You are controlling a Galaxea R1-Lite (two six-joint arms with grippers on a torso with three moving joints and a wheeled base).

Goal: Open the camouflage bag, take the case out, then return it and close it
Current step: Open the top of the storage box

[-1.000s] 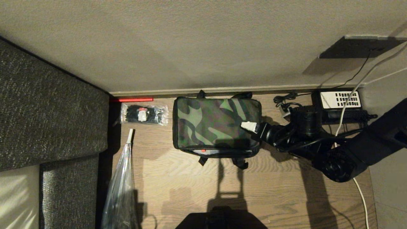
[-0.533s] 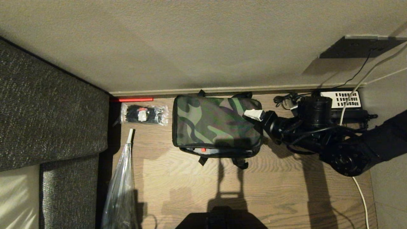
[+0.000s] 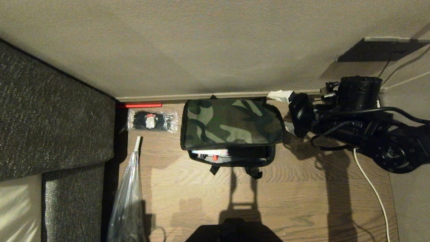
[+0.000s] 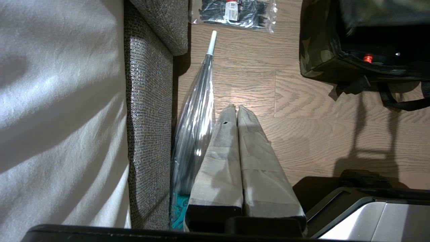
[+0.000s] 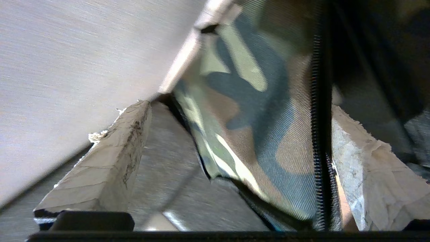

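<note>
The boxy soft camouflage bag (image 3: 231,129), with its green-brown-black fabric lid and black sides and straps, is set on the wooden floor (image 3: 289,198) against the pale skirting of the wall, between a small clear packet of black ties (image 3: 152,121) and the right arm. Its lid is raised along the near edge and tilted back toward the wall, so that a dark gap is left at the front.

Through that gap a black rigid case (image 3: 231,155) with a small red spot is glimpsed, lodged inside the bag; little else of the interior is shown.

The right gripper (image 3: 285,112) is held at the bag's far right corner, its 2 taped fingers (image 5: 100,181) spread wide, with the lid's camouflage cloth and zip line lying between them unclamped. The left gripper (image 4: 237,112) is parked low near a grey sofa (image 4: 151,101) and a folded clear umbrella (image 4: 198,111), its 2 pads pressed together on nothing.

As nothing is gripping the lid, it could likely flop shut again. A finger might also be snagged in the zip or a strap, and the light bag dragged along the floor.
</note>
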